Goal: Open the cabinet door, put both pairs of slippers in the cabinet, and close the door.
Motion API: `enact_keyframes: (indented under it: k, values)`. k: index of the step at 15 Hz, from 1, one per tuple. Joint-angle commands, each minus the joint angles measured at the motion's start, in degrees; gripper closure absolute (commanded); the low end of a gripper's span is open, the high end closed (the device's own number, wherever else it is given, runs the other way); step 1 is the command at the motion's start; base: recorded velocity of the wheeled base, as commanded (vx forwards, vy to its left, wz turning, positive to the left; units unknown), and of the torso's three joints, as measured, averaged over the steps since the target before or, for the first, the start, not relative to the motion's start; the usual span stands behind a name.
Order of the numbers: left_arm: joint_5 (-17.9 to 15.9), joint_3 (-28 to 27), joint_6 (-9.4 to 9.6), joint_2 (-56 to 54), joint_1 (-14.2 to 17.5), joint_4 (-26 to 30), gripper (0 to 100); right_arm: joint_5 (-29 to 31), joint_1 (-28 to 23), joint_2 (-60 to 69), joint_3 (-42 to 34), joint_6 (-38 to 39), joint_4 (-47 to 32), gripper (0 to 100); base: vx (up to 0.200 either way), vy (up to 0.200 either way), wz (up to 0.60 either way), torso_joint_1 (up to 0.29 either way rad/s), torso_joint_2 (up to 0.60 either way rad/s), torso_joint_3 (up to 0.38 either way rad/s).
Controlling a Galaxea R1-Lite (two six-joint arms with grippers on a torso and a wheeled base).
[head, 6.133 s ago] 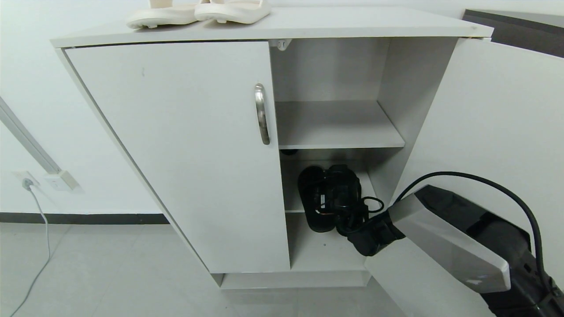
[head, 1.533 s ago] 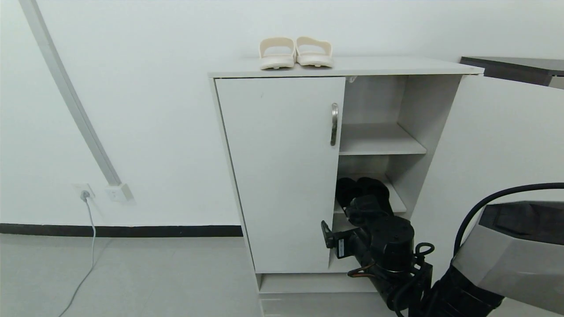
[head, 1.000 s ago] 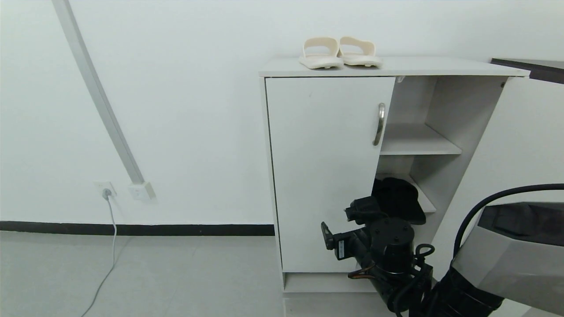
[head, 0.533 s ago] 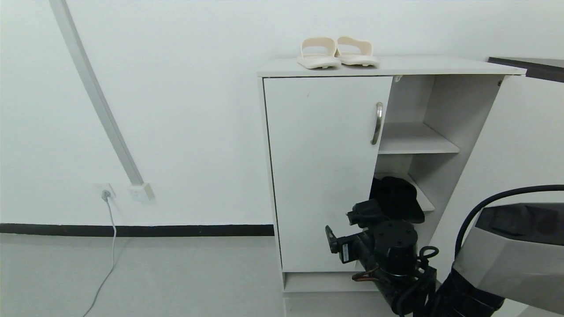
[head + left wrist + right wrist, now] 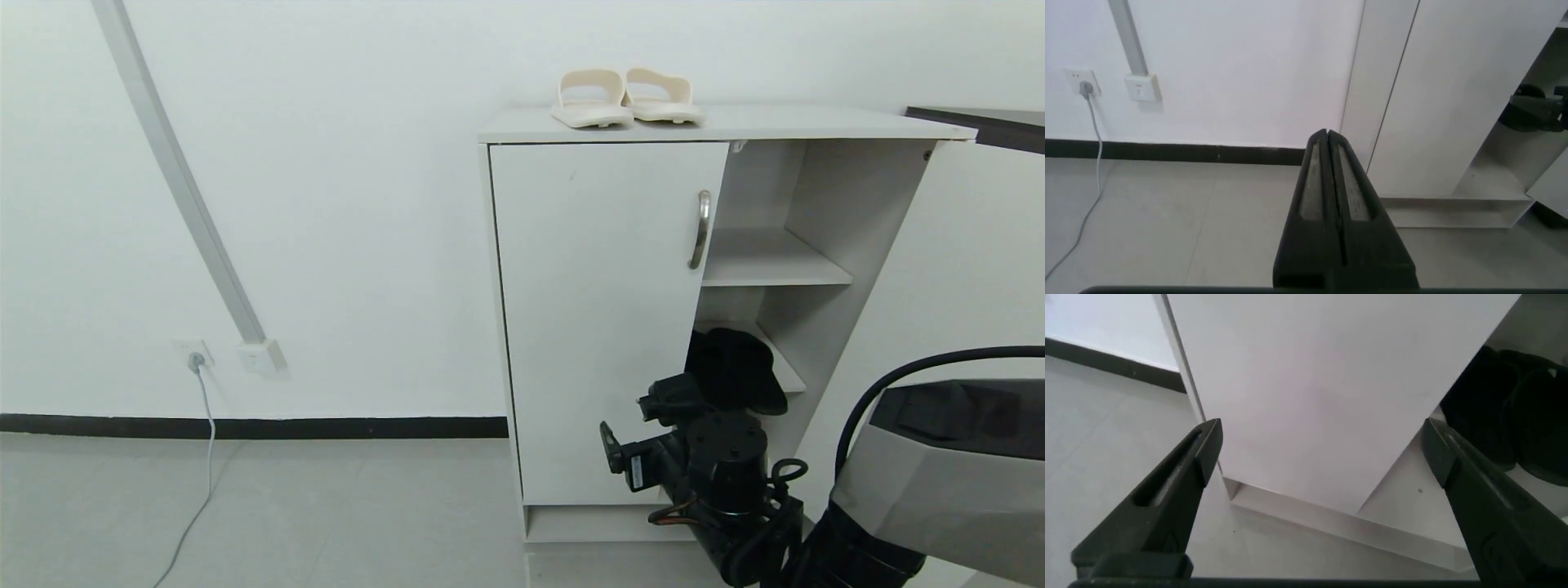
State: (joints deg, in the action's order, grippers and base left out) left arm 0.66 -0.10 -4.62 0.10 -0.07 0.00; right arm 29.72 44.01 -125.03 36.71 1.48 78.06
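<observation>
Slippers: black pair (image 5: 735, 367) on the lower shelf (image 5: 788, 377) of the cabinet (image 5: 775, 122), cream pair (image 5: 624, 100) at its top's front edge. My right pincer (image 5: 1323, 437) gapes wide before the shut door (image 5: 604, 327); my left pincer (image 5: 1328, 180) is pressed together.

Bright even room light, soft shade inside cabinet (image 5: 820, 192), black slippers (image 5: 739, 371) lost in shadow.

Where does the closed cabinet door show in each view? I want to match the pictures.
Head view: the closed door covers the left half of the cabinet, with the handle at its inner edge.
Left wrist view: the closed door stands beyond the shut left hand.
Right wrist view: the closed door fills the gap framed by the open right hand.
Shared landmark: the black baseboard along the wall's foot.
</observation>
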Motion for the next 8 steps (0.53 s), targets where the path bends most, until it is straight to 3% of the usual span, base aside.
enact_keyframes:
  k: [1,4,6,8]
  values:
    - [0.04,0.01,-0.04,-0.01,-0.01,0.0,100,-0.01,-0.06,-0.13,0.03,0.02,0.08,0,0.0,0.0,0.0,0.0,0.0,0.0]
    - [0.04,0.01,-0.04,-0.01,-0.01,0.0,100,0.07,0.03,-0.13,-0.06,0.02,-0.01,0,0.0,0.0,0.0,0.001,-0.04,-0.05]
    - [0.04,0.01,-0.04,0.08,-0.01,0.0,100,0.07,0.03,-0.13,-0.14,0.02,-0.01,0,0.0,0.0,0.0,0.014,-0.15,-0.29]
    - [0.04,0.01,-0.04,-0.01,-0.01,0.0,100,0.07,0.03,-0.13,-0.14,0.02,-0.01,0,0.0,0.0,0.0,0.041,-0.49,-0.361]
